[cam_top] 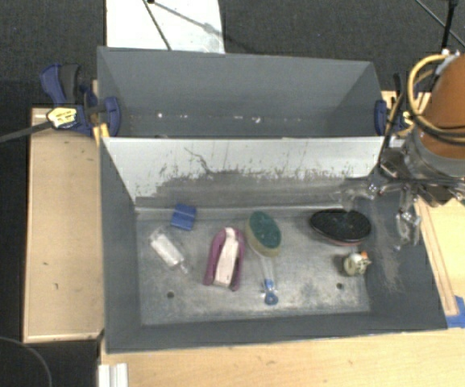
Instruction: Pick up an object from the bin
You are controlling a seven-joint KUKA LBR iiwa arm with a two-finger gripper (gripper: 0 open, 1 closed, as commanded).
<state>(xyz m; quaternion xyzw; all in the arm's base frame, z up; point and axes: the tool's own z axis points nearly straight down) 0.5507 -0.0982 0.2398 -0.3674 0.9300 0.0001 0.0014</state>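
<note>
The gripper (406, 220) is hanging over the right slope of the bin (240, 176); how far open, I cannot tell. A black oval pad (341, 226) is lying just left of it, with a small brass knob (354, 263) nearby.

Lying scattered on the floor of the grey metal bin (313, 289): blue block (183, 216), clear vial (166, 251), purple-and-pink bottle (225, 258), green-headed brush (264, 233), black oval pad (341, 226), small brass-coloured knob (354, 264).

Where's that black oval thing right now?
On the bin floor at the view's right, the black oval lies left of the gripper, above a small brass knob.
</note>
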